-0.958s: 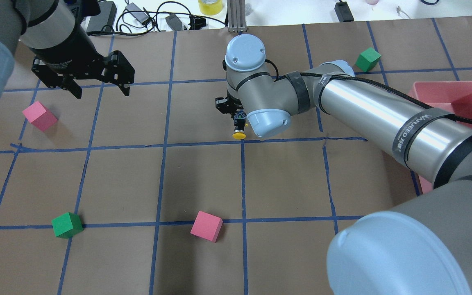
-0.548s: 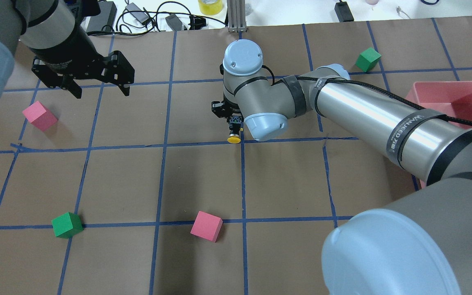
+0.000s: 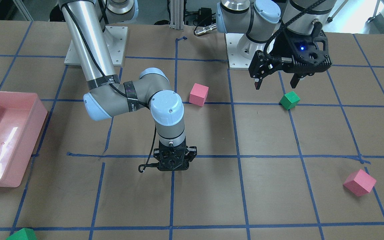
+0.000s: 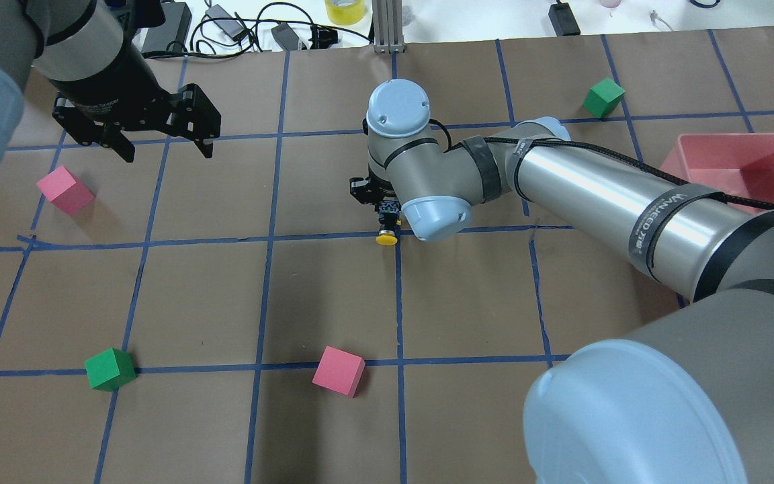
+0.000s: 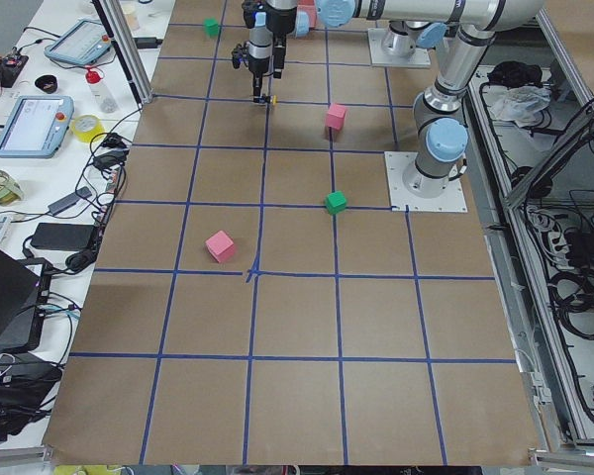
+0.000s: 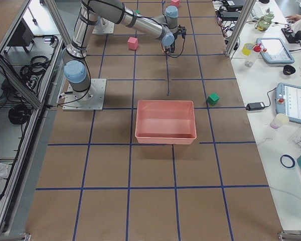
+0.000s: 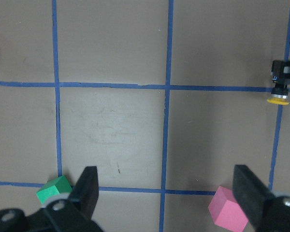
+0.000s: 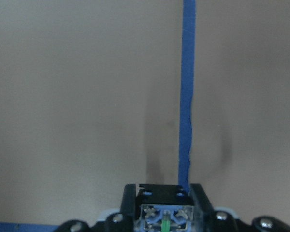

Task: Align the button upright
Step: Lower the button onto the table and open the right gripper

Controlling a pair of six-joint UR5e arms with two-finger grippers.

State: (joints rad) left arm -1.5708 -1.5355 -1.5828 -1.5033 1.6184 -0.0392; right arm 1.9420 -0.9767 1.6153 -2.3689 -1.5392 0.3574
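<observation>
The button (image 4: 387, 230) hangs from my right gripper (image 4: 383, 210) near the table's middle, its yellow cap at the bottom, close over a blue tape line. The right wrist view shows its base (image 8: 166, 217) clamped between the black fingers. The front view shows only the right gripper (image 3: 173, 167); the button is hidden under it. It shows small in the left wrist view (image 7: 279, 94). My left gripper (image 4: 164, 146) hangs open and empty at the far left, also seen in the front view (image 3: 275, 84) and its own wrist view (image 7: 169, 193).
Pink cubes (image 4: 64, 190) (image 4: 338, 371) and green cubes (image 4: 110, 369) (image 4: 603, 97) lie scattered on the brown gridded table. A pink bin (image 4: 729, 154) stands at the right. Cables and boxes lie along the far edge.
My right gripper with the button has shifted slightly left and then lower in the overhead view. The left arm has not moved.
</observation>
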